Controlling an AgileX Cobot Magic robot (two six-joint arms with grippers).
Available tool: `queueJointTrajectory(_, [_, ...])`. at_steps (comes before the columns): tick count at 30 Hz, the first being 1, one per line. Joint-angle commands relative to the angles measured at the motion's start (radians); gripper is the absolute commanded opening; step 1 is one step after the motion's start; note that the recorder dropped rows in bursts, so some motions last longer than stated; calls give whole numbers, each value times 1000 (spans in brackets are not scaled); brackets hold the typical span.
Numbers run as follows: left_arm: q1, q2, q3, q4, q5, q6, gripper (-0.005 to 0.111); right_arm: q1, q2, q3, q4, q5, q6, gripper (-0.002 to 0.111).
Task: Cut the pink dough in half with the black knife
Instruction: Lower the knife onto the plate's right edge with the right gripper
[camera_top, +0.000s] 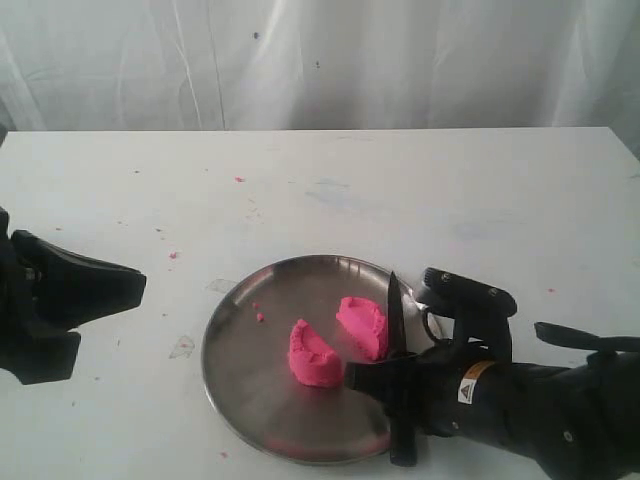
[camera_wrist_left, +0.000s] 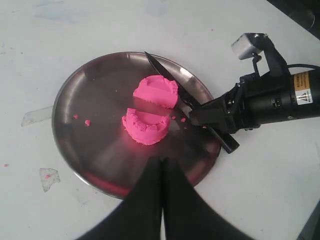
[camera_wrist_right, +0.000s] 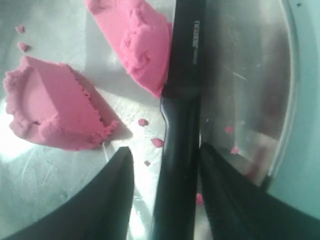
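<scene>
Showing in all three views, right claw (camera_wrist_right: 164, 148) spread around black knife (camera_wrist_right: 182, 75), pink dough (camera_wrist_right: 45, 105) halved, left claw (camera_wrist_left: 161, 162) closed, empty

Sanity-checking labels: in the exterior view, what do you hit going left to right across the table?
left gripper → steel plate (its left rim) → left dough half → right dough half → black knife. The right gripper overlaps the knife, so it is left out.

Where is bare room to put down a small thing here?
Free: the round steel plate's left part, between its rim and the two pink dough halves, and the white table behind the plate. Crowded: the right side, with the black knife and right gripper.
</scene>
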Motion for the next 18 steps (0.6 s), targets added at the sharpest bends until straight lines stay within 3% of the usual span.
queueJointTrajectory(1, [-2,-6,6,-15,5,-1,0,-3,-8,-3,-14,13,-67,40])
queueJointTrajectory(18, [-2,-6,6,-15,5,-1,0,-42,-63,-56,-12,132,-285,40])
